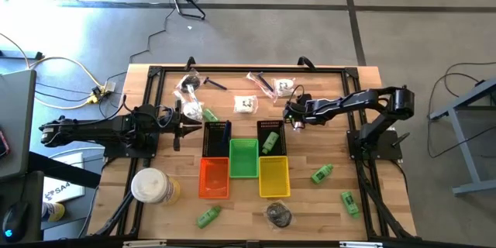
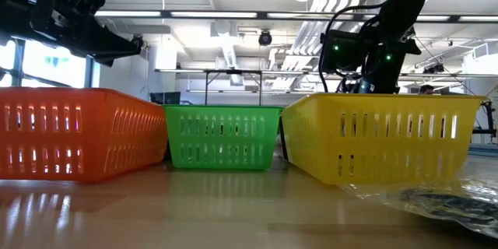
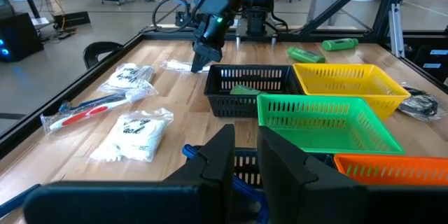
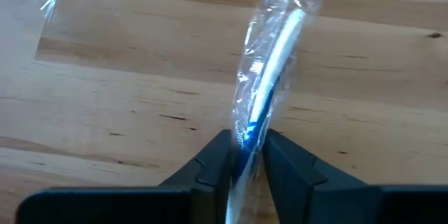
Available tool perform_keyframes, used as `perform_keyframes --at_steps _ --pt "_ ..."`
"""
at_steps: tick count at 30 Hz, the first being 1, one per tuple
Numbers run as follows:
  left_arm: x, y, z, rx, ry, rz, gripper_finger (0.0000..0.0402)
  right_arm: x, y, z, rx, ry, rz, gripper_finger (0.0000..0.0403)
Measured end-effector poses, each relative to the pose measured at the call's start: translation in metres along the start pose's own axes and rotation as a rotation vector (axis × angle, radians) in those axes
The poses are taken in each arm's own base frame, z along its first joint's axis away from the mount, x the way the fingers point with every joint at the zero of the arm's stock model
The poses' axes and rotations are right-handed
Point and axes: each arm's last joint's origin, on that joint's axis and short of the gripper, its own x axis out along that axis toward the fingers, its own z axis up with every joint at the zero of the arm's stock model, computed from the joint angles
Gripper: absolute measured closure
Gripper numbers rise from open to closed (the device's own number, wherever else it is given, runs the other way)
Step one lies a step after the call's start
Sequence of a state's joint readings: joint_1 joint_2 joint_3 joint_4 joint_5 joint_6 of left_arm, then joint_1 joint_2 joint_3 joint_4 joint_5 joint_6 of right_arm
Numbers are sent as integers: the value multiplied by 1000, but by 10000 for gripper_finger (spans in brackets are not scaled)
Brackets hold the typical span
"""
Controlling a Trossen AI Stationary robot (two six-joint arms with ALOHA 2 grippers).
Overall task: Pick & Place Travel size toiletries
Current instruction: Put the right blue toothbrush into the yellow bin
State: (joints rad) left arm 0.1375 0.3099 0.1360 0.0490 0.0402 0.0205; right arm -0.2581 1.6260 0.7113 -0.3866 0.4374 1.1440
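My right gripper (image 1: 293, 118) stands slanted down on the far half of the table, by the far right corner of the black basket (image 1: 271, 141) that holds a green tube. It is shut on a clear-wrapped white-and-blue stick (image 4: 276, 49) lying on the wood. My left gripper (image 1: 194, 128) hovers level at the left black basket (image 1: 217, 139), its fingers (image 3: 280, 164) nearly together with nothing between them. Other toiletries lie loose on the table: green tubes (image 1: 322, 173), (image 1: 350, 201), (image 1: 208, 217), white packets (image 1: 246, 105), (image 1: 284, 87) and a wrapped red-and-white stick (image 3: 87, 114). My right gripper pinches the wrapped stick between its two fingers at the blue part near one end (image 4: 248, 129). The fingers come from above, slanting down, roughly in line with the stick. The rest of the stick runs away from the fingers and lies on the table.
Orange (image 1: 215, 177), green (image 1: 243, 157) and yellow (image 1: 273, 177) baskets stand in a cluster mid-table with the two black ones. A round white-and-yellow container (image 1: 151, 186) sits near left. A dark bagged item (image 1: 279, 215) lies at the near edge. A black frame borders the table.
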Motion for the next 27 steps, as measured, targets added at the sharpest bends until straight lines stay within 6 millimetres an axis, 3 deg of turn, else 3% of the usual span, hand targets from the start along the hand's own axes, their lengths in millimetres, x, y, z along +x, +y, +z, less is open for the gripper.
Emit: perform_keyframes --at_steps 8,18,27 --pt "0 0 0 0 0 0 341 0 0 0 -27 1 2 386" --pt "0 0 0 0 5 0 341 -3 -1 1 -60 4 7 386" --pt "0 0 -1 -3 7 0 341 -26 -6 10 -76 -27 50 386"
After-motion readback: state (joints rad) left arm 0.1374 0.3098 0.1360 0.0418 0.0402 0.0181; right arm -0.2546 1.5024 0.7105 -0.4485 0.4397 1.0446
